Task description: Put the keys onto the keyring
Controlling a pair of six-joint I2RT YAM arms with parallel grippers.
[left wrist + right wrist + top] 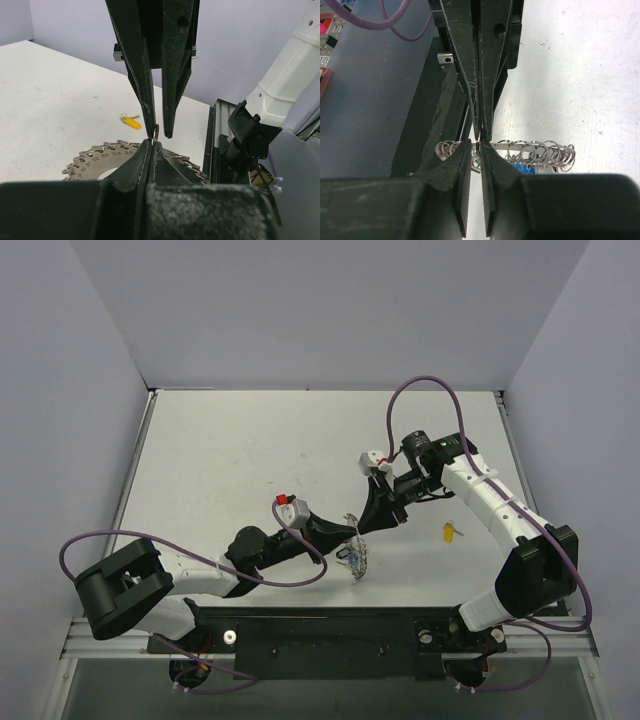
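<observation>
left gripper (152,145): your jaws are clamped tight on the rim of the keyring (107,156), which sticks out past the fingertips
right gripper (476,145): tip to tip with the left one, jaws down to a sliver right at the ring's rim, can't tell if they actually bite
room to move: basically none between the two grippers, wide bare table beyond and left of them, black rail (320,645) on the near side of both
count: one keyring, two keys you can see; yellow key (452,531) lies flat, well off to the right gripper's right, blue key (525,168) peeks out just under the ring's loops
surface: white table (250,450), pale lilac walls (330,310) on three sides
</observation>
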